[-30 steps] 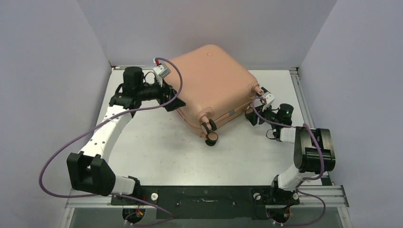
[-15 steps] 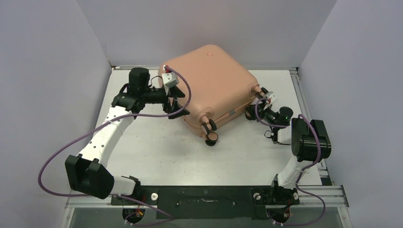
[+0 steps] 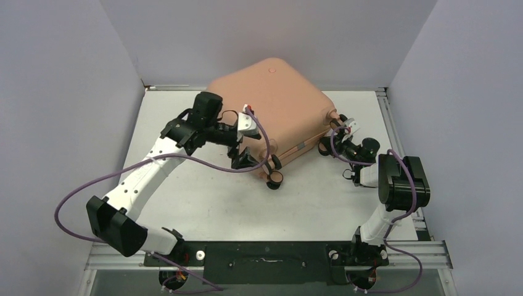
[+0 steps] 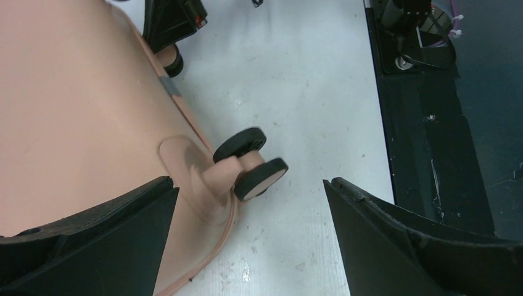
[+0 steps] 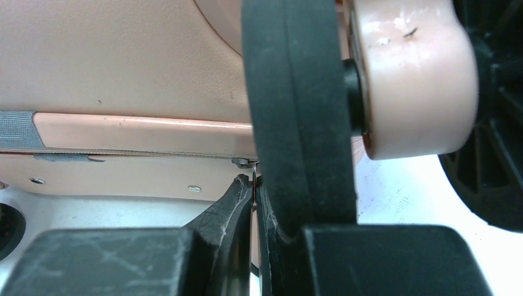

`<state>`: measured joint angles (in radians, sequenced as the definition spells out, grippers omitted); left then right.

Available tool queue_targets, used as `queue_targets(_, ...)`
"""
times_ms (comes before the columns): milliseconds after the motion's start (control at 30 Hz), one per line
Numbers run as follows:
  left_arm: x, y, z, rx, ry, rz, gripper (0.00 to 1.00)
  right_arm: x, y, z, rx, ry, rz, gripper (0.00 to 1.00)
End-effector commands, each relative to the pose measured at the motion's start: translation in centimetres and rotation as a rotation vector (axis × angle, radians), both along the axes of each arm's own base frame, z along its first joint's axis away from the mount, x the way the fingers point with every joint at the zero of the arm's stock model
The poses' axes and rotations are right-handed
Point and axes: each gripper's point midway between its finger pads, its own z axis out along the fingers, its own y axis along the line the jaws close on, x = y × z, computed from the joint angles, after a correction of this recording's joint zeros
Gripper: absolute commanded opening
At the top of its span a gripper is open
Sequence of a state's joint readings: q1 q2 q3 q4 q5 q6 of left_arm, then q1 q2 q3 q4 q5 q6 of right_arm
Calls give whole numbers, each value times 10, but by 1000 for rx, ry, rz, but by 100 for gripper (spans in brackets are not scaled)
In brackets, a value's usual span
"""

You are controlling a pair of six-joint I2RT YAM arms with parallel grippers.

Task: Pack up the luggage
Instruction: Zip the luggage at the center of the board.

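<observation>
The salmon-pink luggage [image 3: 271, 111] lies shut on the white table, wheels toward me. My left gripper [image 3: 243, 151] hangs open over its near corner; in the left wrist view one finger [image 4: 92, 240] covers the shell [image 4: 80, 111] and a pink-and-black caster wheel [image 4: 259, 176] sits just ahead of the gripper [image 4: 247, 185]. At the suitcase's right corner, my right gripper [image 3: 327, 147] is shut on the thin metal zipper pull [image 5: 253, 176] hanging from the seam. In the right wrist view a caster wheel [image 5: 296, 111] stands beside the gripper [image 5: 254, 184].
Grey walls enclose the table [image 3: 203, 197] on three sides. A metal rail [image 3: 395, 135] runs along its right edge. The black base bar [image 3: 265, 253] with both arm mounts lies at the near edge.
My left arm has swung right along the suitcase's near side to the wheel corner, still open. My right gripper has closed on the zipper pull.
</observation>
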<state>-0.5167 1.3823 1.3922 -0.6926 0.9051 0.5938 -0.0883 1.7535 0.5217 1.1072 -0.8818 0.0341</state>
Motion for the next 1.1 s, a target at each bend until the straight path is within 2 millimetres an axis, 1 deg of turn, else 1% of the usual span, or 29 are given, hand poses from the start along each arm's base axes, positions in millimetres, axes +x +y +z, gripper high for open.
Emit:
queue_targets(0,-10,-30,10,28,-77,-106,96,15,-12,24,-20,-63,-58,5)
queue_targets(67,-14,-47,5,63,-93,-144,96,16,-14,25,-22,-60,-63,5)
queue_targets(100,-16,-58,6,79,-110,-168,96,17,-13,26,-22,-55,-62,5)
queue_targets(167,-17,-72,-4,138,-118,-192,96,18,-14,26,-21,-41,-65,5)
queue_targets(233,-19,-77,-17,214,-125,-223,96,18,-15,27,-22,-38,-68,5)
queue_targets(267,-16,-77,-24,254,-131,-221,97,18,-16,27,-23,-34,-72,5)
queue_targets(333,-9,-72,-33,327,-148,-209,99,18,-19,29,-24,-35,-77,5)
queue_targets(367,-5,-67,-35,364,-161,-205,99,18,-20,29,-23,-33,-77,5)
queue_targets(533,10,-37,-28,462,-273,-231,98,19,-21,29,-7,-20,-75,5)
queue_targets(633,16,-24,-39,539,-326,-274,97,19,-20,29,0,-18,-73,5)
queue_targets(800,17,-18,-62,598,-362,-392,97,18,-21,29,7,-9,-71,5)
queue_targets(900,13,-15,-74,634,-348,-452,100,18,-23,28,12,0,-74,5)
queue_targets(967,10,-15,-80,651,-331,-476,88,19,-24,27,16,4,-79,5)
queue_targets(1000,9,-15,-83,656,-327,-489,78,20,-24,28,18,6,-79,5)
queue_targets(1033,7,-16,-85,657,-319,-501,71,21,-25,27,21,8,-81,5)
queue_targets(1067,4,-16,-86,659,-314,-515,68,21,-25,27,23,10,-83,5)
